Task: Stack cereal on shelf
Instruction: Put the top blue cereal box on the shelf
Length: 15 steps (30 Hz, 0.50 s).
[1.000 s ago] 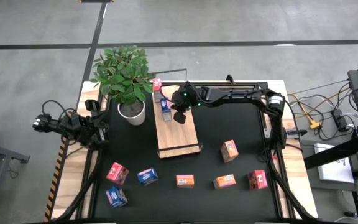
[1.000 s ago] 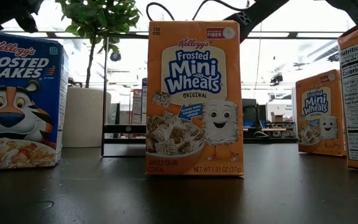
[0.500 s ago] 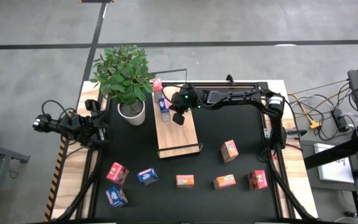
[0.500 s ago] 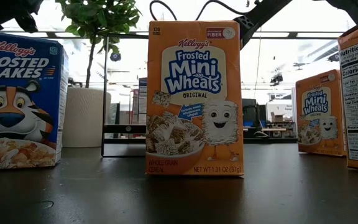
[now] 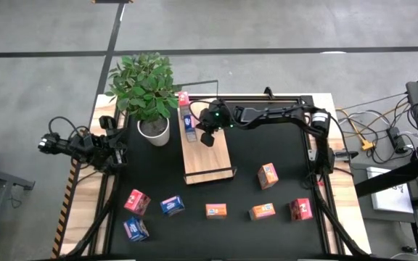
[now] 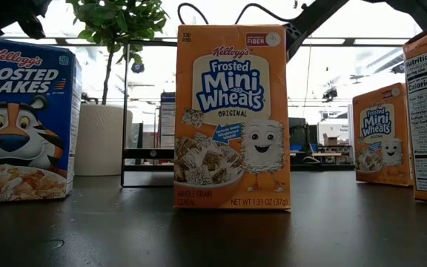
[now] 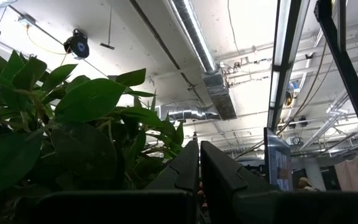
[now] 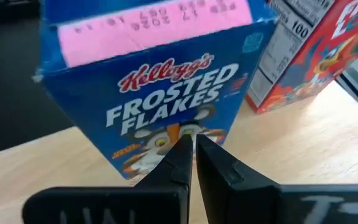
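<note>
The shelf (image 5: 207, 156) is a light-wood board lying on the black table. A blue Frosted Flakes cereal box (image 5: 189, 123) stands on the shelf's far part, and a red box (image 5: 183, 98) stands behind it. Both show in the right wrist view, blue (image 8: 160, 93) and red (image 8: 316, 50). My right gripper (image 5: 205, 136) is shut, just right of and nearer than the blue box. My left gripper (image 5: 115, 148) is shut and waits at the table's left edge beside the plant. Several other cereal boxes stand along the table's near part. My right gripper has its shut fingertips (image 8: 185, 149) against the blue box's printed front face (image 8: 166, 134), low and near its middle. The fingers come from the table's right, slanting down. The box stands on the shelf board on its bottom end.
A potted plant (image 5: 151, 109) stands left of the shelf. On the near table stand a pink-red box (image 5: 136, 201), blue boxes (image 5: 171, 206) (image 5: 135, 229), orange boxes (image 5: 216, 210) (image 5: 262, 211) and red boxes (image 5: 268, 175) (image 5: 300, 209). The shelf's near half is bare wood.
My right gripper, staying shut, has gone a little toward the table's left edge. The blue box has slid along the shelf board with it, toward the left and slightly far, staying upright. In the low view it has come out from behind the orange box.
</note>
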Tool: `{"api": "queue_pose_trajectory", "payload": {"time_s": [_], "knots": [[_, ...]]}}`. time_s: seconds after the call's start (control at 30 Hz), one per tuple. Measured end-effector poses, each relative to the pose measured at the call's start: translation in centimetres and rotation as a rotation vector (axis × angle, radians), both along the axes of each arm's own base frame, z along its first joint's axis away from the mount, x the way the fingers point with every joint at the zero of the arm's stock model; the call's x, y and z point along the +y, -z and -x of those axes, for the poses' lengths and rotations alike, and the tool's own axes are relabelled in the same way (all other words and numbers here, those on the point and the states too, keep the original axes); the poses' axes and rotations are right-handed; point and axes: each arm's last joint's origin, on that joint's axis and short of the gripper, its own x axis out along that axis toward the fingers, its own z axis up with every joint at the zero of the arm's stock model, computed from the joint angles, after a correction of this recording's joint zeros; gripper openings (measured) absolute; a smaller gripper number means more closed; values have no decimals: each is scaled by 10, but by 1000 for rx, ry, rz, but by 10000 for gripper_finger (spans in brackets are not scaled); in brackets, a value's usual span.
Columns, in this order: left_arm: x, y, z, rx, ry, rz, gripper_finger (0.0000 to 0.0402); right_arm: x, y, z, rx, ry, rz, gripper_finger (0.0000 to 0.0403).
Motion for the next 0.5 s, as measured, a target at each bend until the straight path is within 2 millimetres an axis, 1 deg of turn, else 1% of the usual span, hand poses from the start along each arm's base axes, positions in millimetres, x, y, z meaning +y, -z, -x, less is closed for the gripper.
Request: {"api": "queue_pose_trajectory", "payload": {"time_s": [0.23, 0.5], "knots": [[0, 0, 0, 1, 0, 0, 0, -1, 14, -4, 14, 3, -7, 13], [0, 0, 0, 2, 0, -1, 0, -1, 14, -4, 10, 1, -22, 13]]}}
